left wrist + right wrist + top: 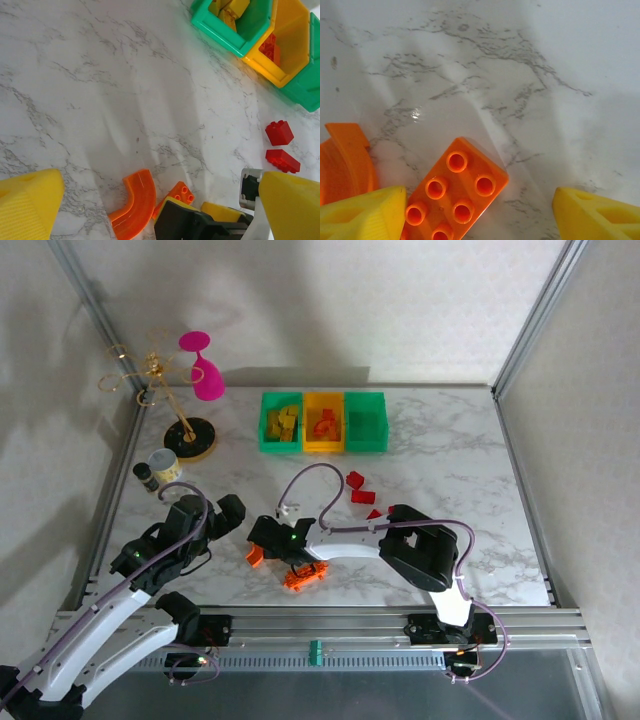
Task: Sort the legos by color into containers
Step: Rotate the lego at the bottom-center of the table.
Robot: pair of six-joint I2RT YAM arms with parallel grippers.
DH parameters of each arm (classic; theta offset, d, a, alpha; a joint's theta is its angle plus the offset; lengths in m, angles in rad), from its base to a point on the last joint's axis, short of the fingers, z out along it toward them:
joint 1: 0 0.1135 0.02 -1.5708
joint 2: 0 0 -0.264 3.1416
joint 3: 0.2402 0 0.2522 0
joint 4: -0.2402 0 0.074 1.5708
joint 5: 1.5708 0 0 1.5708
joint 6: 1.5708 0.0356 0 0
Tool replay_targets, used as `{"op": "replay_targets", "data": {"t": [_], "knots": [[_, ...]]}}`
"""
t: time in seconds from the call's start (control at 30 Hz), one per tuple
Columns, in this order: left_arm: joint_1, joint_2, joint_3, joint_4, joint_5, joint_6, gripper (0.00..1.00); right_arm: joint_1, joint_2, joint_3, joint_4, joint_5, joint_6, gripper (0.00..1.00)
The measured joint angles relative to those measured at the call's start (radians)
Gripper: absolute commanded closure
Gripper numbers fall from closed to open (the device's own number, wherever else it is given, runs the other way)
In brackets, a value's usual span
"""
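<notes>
3 small open-top rectangular plastic bins in a touching row at the far side of the white marbled table (450, 470): green bin (280, 447) on the left holding yellow bricks (285, 420), yellow-orange bin (323, 447) in the middle holding red-orange bricks (324, 423), second green bin (366, 430) on the right. Nearer the arms and well apart from the bins, 4 loose red bricks (362, 496). Close to the front edge, a translucent orange curved piece (135, 202) just beside an orange studded brick (455, 192) of 2 by 3 studs. Low over that studded brick, right gripper (480, 205) with yellow fingers (360, 212) spread apart, brick between them and right beside 1 fingertip, nothing clamped. Just to its left, left gripper (161, 190) with yellow fingers (30, 205) wide apart, gripping nothing, above bare marble near the curved piece. Far left: pink plastic goblet (207, 375), gold wire stand (188, 437), small round white cup (163, 464).
</notes>
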Motion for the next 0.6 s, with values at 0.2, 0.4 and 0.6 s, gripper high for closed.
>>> {"op": "replay_targets", "data": {"t": [0.2, 0.4, 0.6], "knots": [[0.0, 0.0, 0.0, 0.0, 0.0, 0.0, 0.0, 0.005, -0.021, -0.018, -0.042, 0.027, 0.018, 0.27], [0.0, 0.0, 0.0, 0.0, 0.0, -0.003, 0.0, 0.005, -0.072, -0.056, -0.122, 0.035, 0.018, 0.31], [0.0, -0.003, 0.0, 0.0, -0.002, -0.011, 0.0, 0.006, -0.072, -0.056, -0.093, -0.009, 0.019, 0.33]]}}
